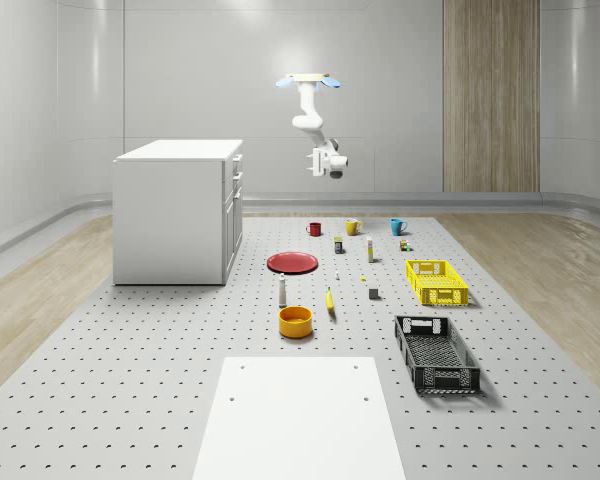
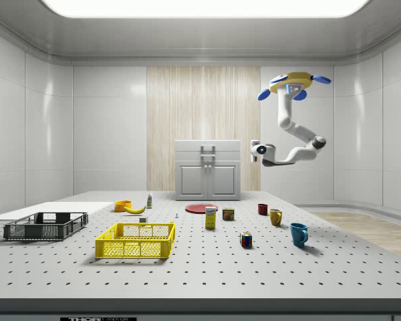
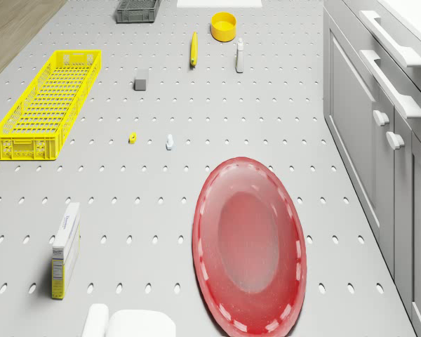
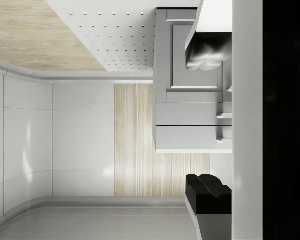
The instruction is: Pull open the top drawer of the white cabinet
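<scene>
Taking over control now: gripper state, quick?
Gripper: open, holding nothing, in the air facing the white cabinet, apart from it.

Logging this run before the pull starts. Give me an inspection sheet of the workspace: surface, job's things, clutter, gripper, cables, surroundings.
Surface: grey perforated floor with a white panel near the whole-scene camera.
Job's things: white cabinet standing on the floor; top drawer looks closed, handle untouched.
Clutter: red plate, orange bowl, banana, yellow crate, black crate, three mugs, small boxes and bottles.
Gripper: gripper in the air, open, facing the cabinet front, apart from the handle; drone hovers above the floor, beside the cabinet.
Cables: nothing seen.
Surroundings: white walls, wood wall panel, wood flooring at the edges.
</scene>
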`<state>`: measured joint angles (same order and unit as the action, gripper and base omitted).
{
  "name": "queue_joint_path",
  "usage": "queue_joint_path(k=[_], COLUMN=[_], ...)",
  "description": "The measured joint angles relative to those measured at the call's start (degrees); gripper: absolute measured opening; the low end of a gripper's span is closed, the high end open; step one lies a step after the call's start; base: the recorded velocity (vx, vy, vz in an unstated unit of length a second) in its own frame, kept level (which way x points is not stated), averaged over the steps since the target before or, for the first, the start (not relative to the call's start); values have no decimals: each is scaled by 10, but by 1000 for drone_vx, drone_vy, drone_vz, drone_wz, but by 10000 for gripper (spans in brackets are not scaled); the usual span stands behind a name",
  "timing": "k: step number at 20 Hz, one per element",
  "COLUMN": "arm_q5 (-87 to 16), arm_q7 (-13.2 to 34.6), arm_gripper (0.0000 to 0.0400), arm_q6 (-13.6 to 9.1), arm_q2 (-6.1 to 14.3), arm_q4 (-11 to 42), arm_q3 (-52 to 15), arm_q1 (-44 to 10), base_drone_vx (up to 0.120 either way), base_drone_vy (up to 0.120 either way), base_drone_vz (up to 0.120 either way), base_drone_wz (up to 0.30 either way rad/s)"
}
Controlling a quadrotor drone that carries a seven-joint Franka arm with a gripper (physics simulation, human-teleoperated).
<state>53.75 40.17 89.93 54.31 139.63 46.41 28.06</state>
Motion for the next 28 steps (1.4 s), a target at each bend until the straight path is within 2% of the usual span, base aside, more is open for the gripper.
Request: queue_joint_path(k=[5,11,18,22,28], arm_q5=[-9,-19,-30,-36,-45], arm_q7=[7,16,25,30,37], arm_gripper=[305,305,305,305,305], arm_q6=[12,25,38,46,56], arm_q2=[12,25,40,48,59], arm_q4=[2,3,5,6,8], arm_q3=[5,11,17,20,24], arm_q1=[13,28,43,51,62], base_drone_vx=[120,120,120,120,120], base_drone_vy=[-40,0,0,0,0], base_drone_vz=[0,113,6,100,0], base_drone_wz=[0,0,0,0,0])
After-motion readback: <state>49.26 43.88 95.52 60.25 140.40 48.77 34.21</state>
